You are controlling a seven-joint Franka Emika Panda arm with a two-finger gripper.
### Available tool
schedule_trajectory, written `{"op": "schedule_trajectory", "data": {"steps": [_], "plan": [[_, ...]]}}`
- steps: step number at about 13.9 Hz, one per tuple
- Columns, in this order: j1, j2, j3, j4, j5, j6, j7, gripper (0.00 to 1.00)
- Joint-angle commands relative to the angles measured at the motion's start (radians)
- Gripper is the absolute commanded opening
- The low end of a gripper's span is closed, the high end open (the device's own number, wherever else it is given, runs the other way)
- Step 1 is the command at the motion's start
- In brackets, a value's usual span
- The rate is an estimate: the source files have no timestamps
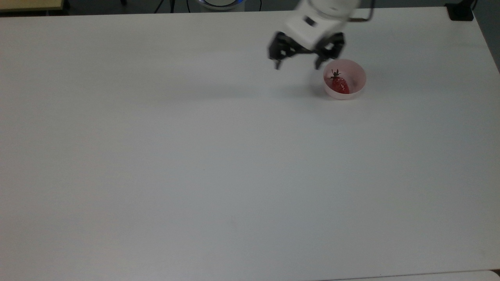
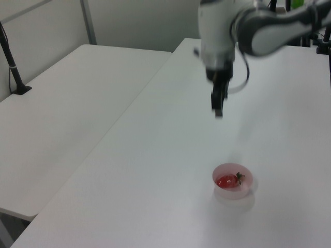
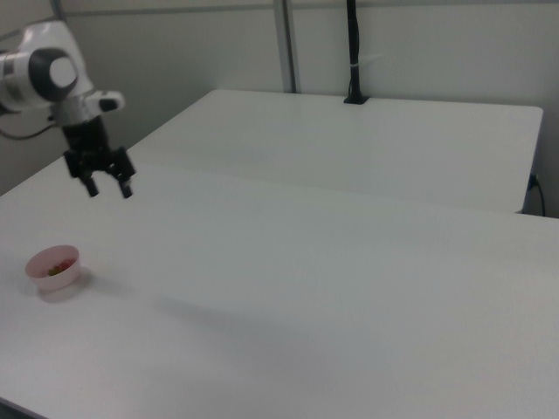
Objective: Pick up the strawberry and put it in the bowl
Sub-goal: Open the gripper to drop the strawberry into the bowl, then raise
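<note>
A robotics lab: plain white tables (image 3: 367,262) pushed together, grey partition walls (image 3: 419,52), a black clamped pole (image 3: 354,52) at twelve o'clock.

The white table (image 1: 195,156) carries the pink bowl (image 1: 357,88).

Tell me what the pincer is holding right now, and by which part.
Nothing. The pincer is open and empty above the table, and the strawberry lies in the bowl.
</note>
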Motion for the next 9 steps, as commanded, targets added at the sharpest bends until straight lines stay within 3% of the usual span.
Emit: {"op": "schedule_trajectory", "data": {"steps": [1,6,9], "plan": [[-0.22,-0.137,0.06,-0.04,-0.005,-0.085,-0.157,1.0],[-0.369,-0.162,0.057,-0.042,-0.002,-0.087,-0.186,1.0],[-0.368,-0.162,0.028,-0.042,0.001,-0.044,-0.185,1.0]]}}
